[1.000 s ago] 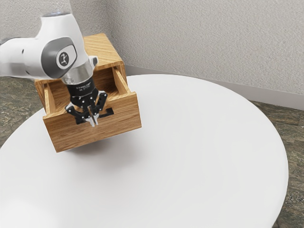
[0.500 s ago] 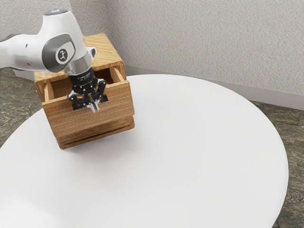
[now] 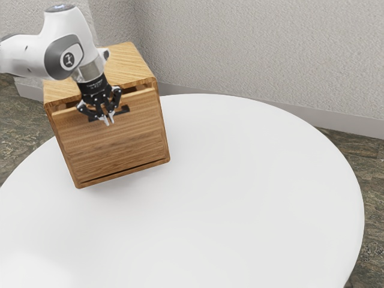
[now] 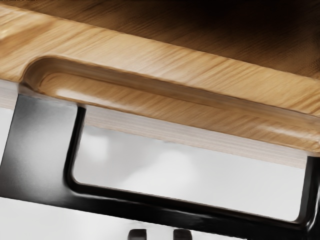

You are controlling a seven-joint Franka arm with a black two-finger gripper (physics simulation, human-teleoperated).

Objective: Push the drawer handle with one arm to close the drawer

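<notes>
At the upper part of the drawer front [image 3: 117, 141] is the gripper [image 3: 108, 121], its two pale fingertips a small gap apart, in front of the black handle [image 3: 124, 111]. The drawer stands slightly out of the wooden cabinet [image 3: 123, 60], with a narrow dark opening along its top. In the wrist view the handle [image 4: 190, 209] crosses below the drawer's wooden top edge [image 4: 150, 70], and the gripper [image 4: 160, 234] has its dark tips apart beside the bar. Nothing is seen held; contact with the handle cannot be made out.
The cabinet rests on a round white table [image 3: 240, 198], near its edge. A textured wall [image 3: 258, 54] rises behind the table, and dark patterned floor [image 3: 354, 156] lies around it.
The drawer has slid well into the cabinet, from far out to nearly flush. My gripper has moved back with the handle, up and toward the exterior view's left.
</notes>
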